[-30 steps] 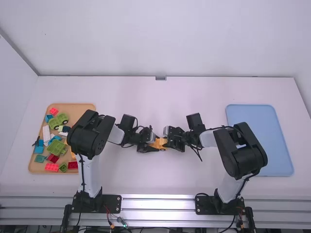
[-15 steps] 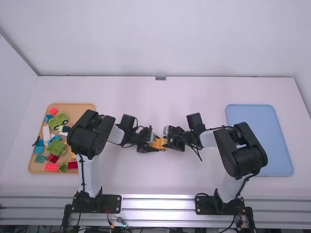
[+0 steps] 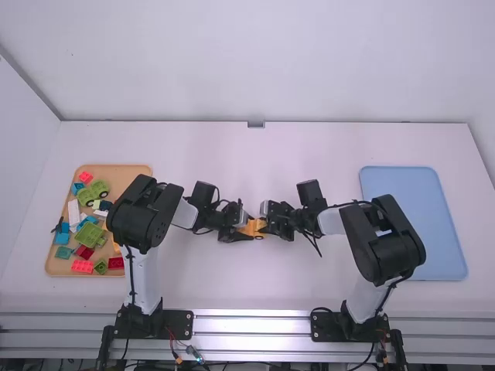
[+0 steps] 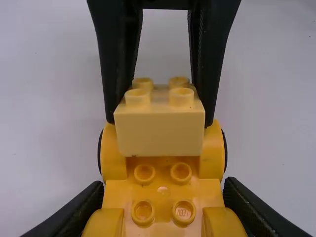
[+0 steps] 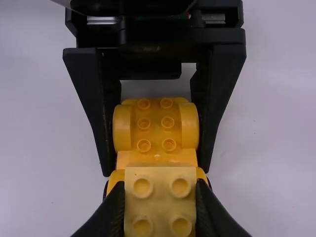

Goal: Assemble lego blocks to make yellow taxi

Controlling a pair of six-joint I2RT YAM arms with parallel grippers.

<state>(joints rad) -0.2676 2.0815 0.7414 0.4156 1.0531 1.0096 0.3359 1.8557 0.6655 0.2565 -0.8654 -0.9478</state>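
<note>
In the high view my left gripper (image 3: 238, 230) and my right gripper (image 3: 269, 221) face each other over the table's middle, with the orange-yellow car base (image 3: 252, 229) between them. My left gripper (image 4: 162, 212) is shut on the car base (image 4: 163, 190), one finger on each side. A paler yellow block (image 4: 160, 131) with four studs sits tilted over the far end of the base. My right gripper (image 5: 160, 202) is shut on this yellow block (image 5: 160, 202). Whether block and base touch underneath is hidden. Studs on the base (image 5: 156, 123) stay bare beside the block.
An orange-brown tray (image 3: 124, 171) at the left holds several loose blocks and green vehicle pieces (image 3: 93, 234). At the right lies a blue tray (image 3: 414, 224). Both forearms stretch inward over the white table (image 3: 255, 294).
</note>
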